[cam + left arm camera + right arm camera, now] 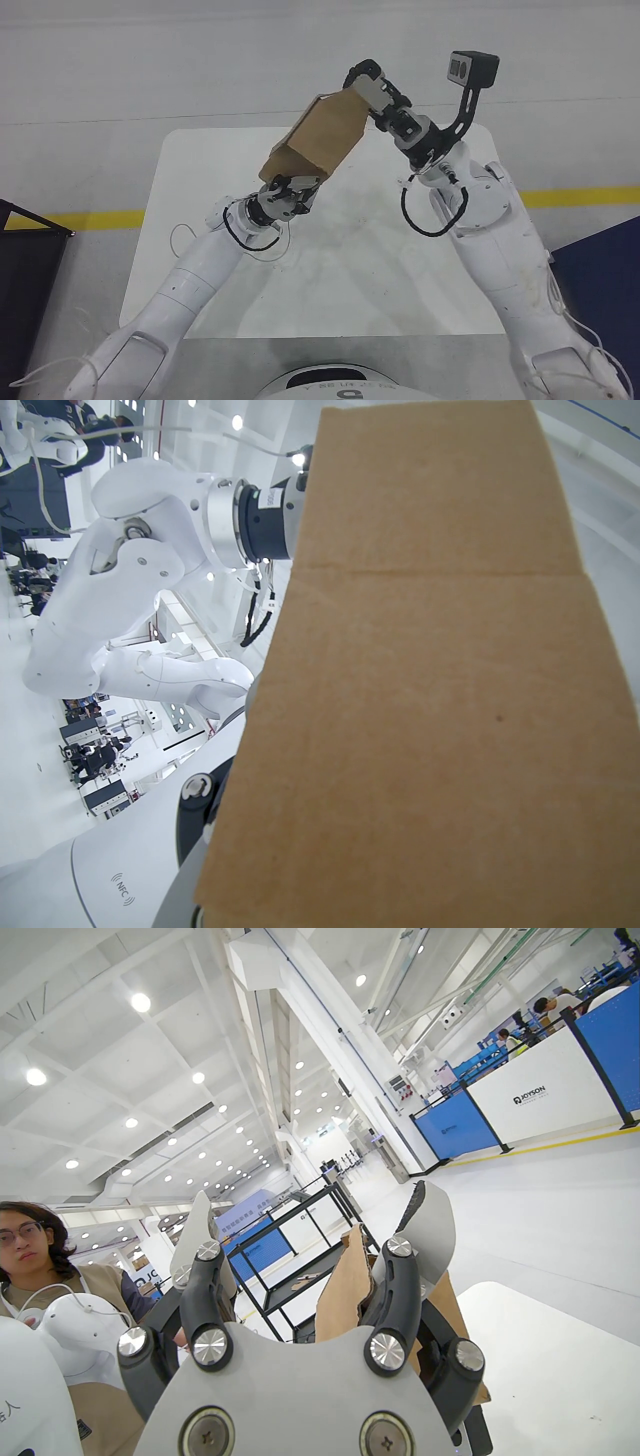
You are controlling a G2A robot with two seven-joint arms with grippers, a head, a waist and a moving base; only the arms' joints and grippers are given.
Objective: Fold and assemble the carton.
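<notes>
While aloft, carton (318, 140) over table (200, 210) edge.

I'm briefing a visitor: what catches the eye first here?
A brown carton hangs tilted in the air over the white table. The left gripper holds its lower end. The right gripper, open, sits at its upper end.

We log print, left untranscribed, on the white barrier panel (550, 1093) and the blue barrier panel (455, 1128).

One carton (322, 140), one table (350, 285)
</notes>
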